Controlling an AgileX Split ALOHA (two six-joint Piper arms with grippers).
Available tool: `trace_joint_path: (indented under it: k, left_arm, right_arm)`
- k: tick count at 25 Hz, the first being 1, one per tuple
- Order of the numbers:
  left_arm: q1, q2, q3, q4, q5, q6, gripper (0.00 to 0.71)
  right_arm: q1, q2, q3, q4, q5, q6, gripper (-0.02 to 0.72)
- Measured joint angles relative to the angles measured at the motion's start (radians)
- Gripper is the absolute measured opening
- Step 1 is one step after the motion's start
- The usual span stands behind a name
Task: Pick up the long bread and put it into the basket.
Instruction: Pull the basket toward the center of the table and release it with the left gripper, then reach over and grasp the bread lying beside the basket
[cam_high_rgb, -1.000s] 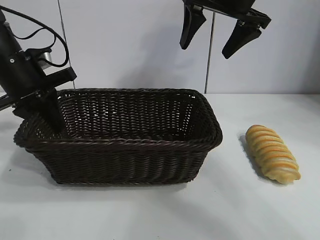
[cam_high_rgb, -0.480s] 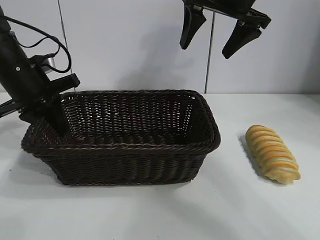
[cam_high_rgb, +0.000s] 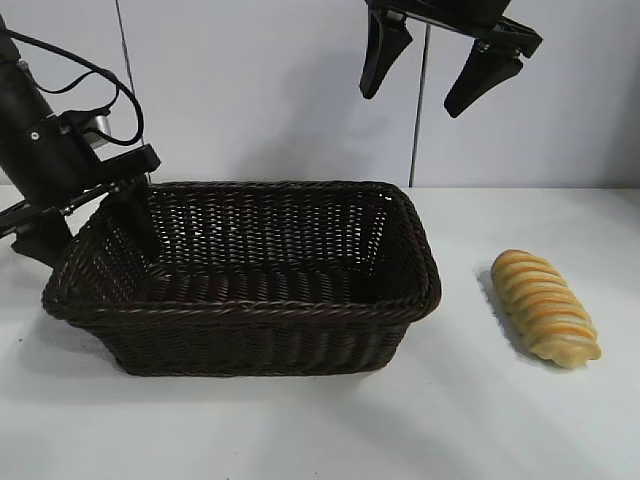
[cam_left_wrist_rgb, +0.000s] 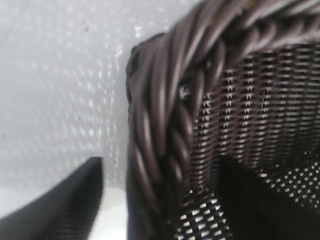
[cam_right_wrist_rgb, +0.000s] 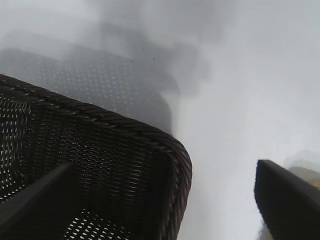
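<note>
The long bread (cam_high_rgb: 545, 306), golden with orange-brown ridges, lies on the white table right of the basket (cam_high_rgb: 250, 330), apart from it. The dark wicker basket stands mid-table with nothing in it. My left gripper (cam_high_rgb: 95, 245) is open astride the basket's left rim (cam_left_wrist_rgb: 160, 115), one finger (cam_high_rgb: 135, 215) inside and one outside, with a gap showing between the outer finger (cam_left_wrist_rgb: 60, 205) and the rim. My right gripper (cam_high_rgb: 430, 70) hangs open high above the basket's right end, holding nothing; its wrist view looks down on a basket corner (cam_right_wrist_rgb: 170, 150).
A white table (cam_high_rgb: 500, 420) carries everything, with bare surface in front of the basket and around the bread. A pale panelled wall (cam_high_rgb: 250, 90) closes the back. The left arm's cables (cam_high_rgb: 105, 85) loop above the basket's left end.
The left gripper, shut on the basket's left rim a second ago, has opened. The basket settled flat. The right gripper and the bread have not moved.
</note>
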Motion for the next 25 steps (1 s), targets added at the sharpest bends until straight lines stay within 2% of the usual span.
trace_joint_path:
  k: [16,25]
  left_arm:
    - [0.003,-0.210,0.000,0.036,0.032,0.000,0.550]
    - [0.003,-0.217,-0.002,-0.126,-0.025,-0.024,0.550]
  right_arm:
    - [0.000,0.000,0.000,0.001,0.000,0.000,0.684]
    - [0.000,0.000,0.000,0.004,0.000,0.000,0.684]
